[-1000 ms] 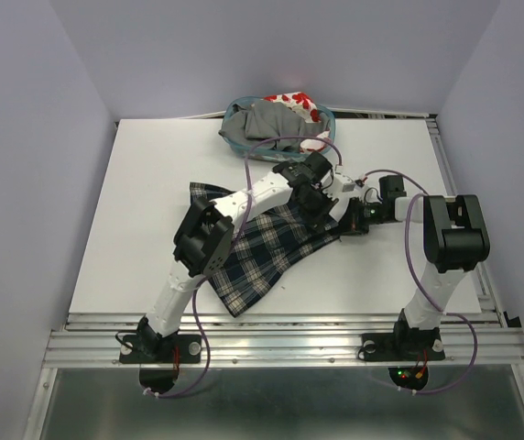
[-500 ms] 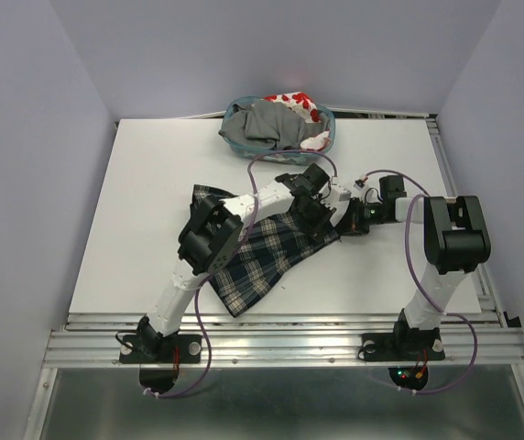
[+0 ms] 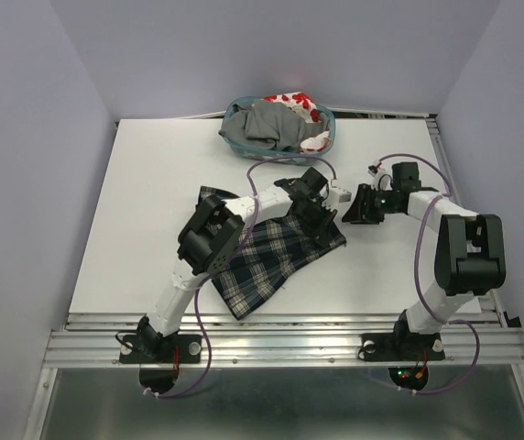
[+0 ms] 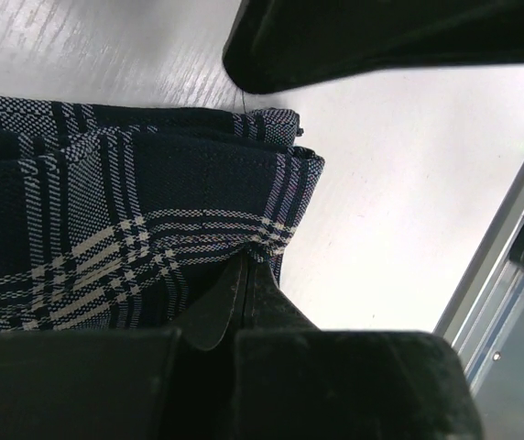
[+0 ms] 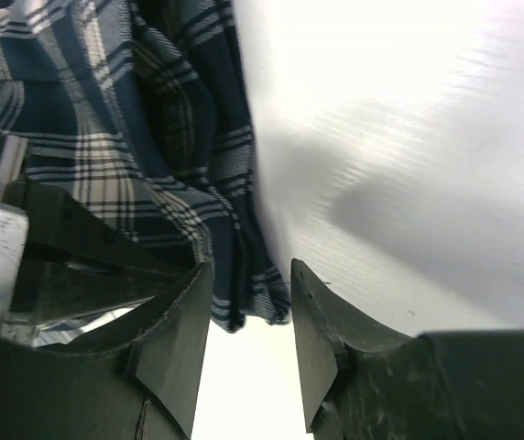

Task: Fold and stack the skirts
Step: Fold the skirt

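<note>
Left tool [image 4: 244,286] pinches the navy-and-white plaid skirt [image 3: 264,260] at its doubled hem; right tool [image 5: 251,280] stands parted.

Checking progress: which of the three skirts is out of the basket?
The navy plaid skirt, spread on the table and pinched by the left gripper; the grey skirt and the red-print white skirt lie heaped in the teal basket.

The left arm [image 3: 209,240] stretches from its base across the plaid skirt [image 3: 262,266] to that skirt's far right corner, where the left gripper [image 4: 244,275] is pinched tight on the hem. The right arm [image 3: 468,252] bends in from the skirt's right side. Its right gripper [image 5: 250,270] sits low beside the same corner, jaws parted and holding nothing.
</note>
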Tool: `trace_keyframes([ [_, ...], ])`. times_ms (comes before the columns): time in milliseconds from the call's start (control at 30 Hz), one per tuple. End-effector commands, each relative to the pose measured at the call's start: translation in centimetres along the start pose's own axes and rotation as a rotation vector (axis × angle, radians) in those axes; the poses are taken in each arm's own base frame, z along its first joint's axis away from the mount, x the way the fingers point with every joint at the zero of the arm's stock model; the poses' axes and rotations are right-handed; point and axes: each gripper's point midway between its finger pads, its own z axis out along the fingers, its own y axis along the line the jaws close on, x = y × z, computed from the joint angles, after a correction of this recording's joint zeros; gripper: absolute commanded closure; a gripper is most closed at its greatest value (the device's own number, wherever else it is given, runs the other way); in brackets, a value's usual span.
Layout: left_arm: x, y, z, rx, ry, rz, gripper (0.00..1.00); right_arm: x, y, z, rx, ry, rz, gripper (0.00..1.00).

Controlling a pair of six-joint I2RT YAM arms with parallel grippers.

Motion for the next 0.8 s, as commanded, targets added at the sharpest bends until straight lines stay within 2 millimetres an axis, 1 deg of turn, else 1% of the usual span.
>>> trace_keyframes([
  [0, 2.7, 0.4, 0.8, -0.020, 0.070, -0.034, 0.94, -0.2, 1.9, -0.6, -0.070, 0.019, 0.046, 0.54],
  [133, 2.4, 0.4, 0.6, -0.019, 0.053, -0.033, 0.93, 1.3, 1.4, 0.5, -0.094, 0.062, 0.103, 0.53],
  [167, 2.4, 0.5, 0.6, -0.020, 0.052, -0.033, 0.93, 1.6, 1.5, 0.9, -0.100, 0.072, 0.105, 0.51],
  [267, 2.1, 0.7, 0.7, -0.027, 0.045, -0.029, 0.93, 3.1, 1.1, 1.9, -0.104, 0.104, 0.126, 0.50],
  [300, 2.1, 0.8, 0.6, -0.034, 0.043, -0.025, 0.93, 3.9, 1.0, 2.3, -0.101, 0.122, 0.123, 0.50],
  [333, 1.9, 0.9, 0.5, -0.037, 0.039, -0.022, 0.92, 4.2, 0.7, 2.5, -0.094, 0.127, 0.118, 0.50],
  [400, 1.7, 1.3, 0.1, -0.060, 0.036, -0.010, 0.87, 5.0, 0.1, 3.0, -0.069, 0.145, 0.112, 0.52],
  [433, 1.2, 1.2, -0.2, -0.068, 0.027, -0.001, 0.84, 5.2, -0.3, 3.2, -0.059, 0.151, 0.111, 0.56],
  [467, 1.3, 1.3, -0.6, -0.085, 0.038, 0.004, 0.82, 5.7, -0.9, 3.5, -0.045, 0.167, 0.114, 0.61],
  [500, 1.0, 1.5, -1.1, -0.104, 0.034, 0.034, 0.77, 5.9, -1.4, 3.7, -0.026, 0.170, 0.113, 0.66],
  [533, 0.4, 1.7, -2.2, -0.146, 0.020, 0.078, 0.76, 6.1, -1.7, 3.9, -0.016, 0.177, 0.115, 0.76],
  [567, 0.3, 1.9, -3.7, -0.196, 0.018, 0.117, 0.72, 6.2, -2.2, 4.1, 0.003, 0.182, 0.116, 0.81],
  [600, -0.2, 1.7, -4.6, -0.217, 0.005, 0.124, 0.70, 6.3, -2.4, 4.2, 0.007, 0.185, 0.114, 0.86],
  [633, 0.4, 1.9, -5.3, -0.237, 0.020, 0.155, 0.69, 6.3, -2.5, 4.3, 0.010, 0.185, 0.115, 0.95],
  [667, 0.6, 1.7, -6.0, -0.252, 0.026, 0.175, 0.69, 6.4, -2.6, 4.2, 0.018, 0.186, 0.113, 0.99],
  [700, 0.6, 1.0, -7.8, -0.267, 0.022, 0.198, 0.68, 6.4, -2.9, 4.3, 0.031, 0.184, 0.110, 0.99],
  [767, 2.6, 1.2, -9.5, -0.298, 0.078, 0.236, 0.67, 6.4, -3.0, 4.2, 0.041, 0.181, 0.107, 0.99],
])
